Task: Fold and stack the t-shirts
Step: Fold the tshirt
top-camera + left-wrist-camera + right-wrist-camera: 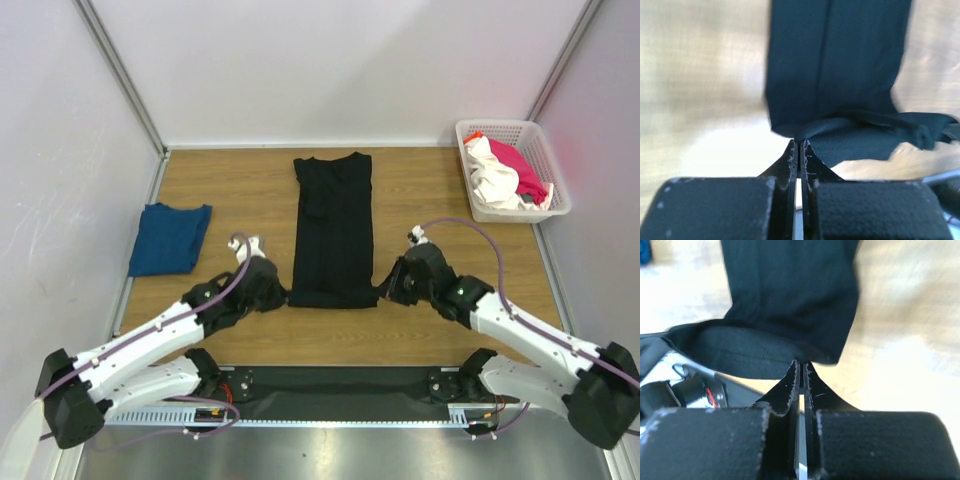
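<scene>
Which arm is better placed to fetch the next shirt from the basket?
Right. The basket sits at the far right, on the right gripper's side; the left gripper is across the black shirt, nearer the blue shirt. Both now pinch the black shirt's hem.

Wooden table (250, 190), white walls (330, 60), metal corner posts (120, 72)

Left arm (140, 350), right arm (540, 335): white moulded link shells, black joint housings, a black block at each base end.
Purple cables (462, 220): one per arm, looped off the wrist and run along the links.
Small white connectors (415, 236): one atop each wrist.
Left gripper (799, 144), right gripper (801, 362): matt black, grainy finger blocks; tapered tips with pale scuffs along the inner edges.
</scene>
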{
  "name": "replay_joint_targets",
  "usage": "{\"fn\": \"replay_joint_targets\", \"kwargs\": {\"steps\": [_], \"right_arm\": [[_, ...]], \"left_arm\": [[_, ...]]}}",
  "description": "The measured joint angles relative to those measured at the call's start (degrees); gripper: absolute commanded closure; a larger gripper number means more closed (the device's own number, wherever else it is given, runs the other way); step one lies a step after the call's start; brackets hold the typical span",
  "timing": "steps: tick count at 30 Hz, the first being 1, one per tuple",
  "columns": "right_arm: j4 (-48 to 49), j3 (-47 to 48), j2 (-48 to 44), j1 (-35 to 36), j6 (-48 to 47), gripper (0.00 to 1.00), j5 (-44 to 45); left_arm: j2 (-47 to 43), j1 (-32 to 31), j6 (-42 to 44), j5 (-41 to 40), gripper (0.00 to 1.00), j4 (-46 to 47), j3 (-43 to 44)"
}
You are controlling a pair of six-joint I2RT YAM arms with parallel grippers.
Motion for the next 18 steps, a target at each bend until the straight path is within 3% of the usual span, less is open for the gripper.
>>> {"fn": "replay_joint_targets", "kwargs": {"steps": [8, 18], "right_arm": [[3.98, 9.2, 12.44, -7.32, -10.38, 1.0, -3.63], [10.03, 18.53, 24.57, -15.17, -18.1, 1.0, -9.94]], "left_arm": [[12.76, 7.52, 11.06, 1.4, 1.0, 7.78, 10.23], [23.12, 12.17, 16.98, 4.42, 1.0, 13.62, 15.61]]}}
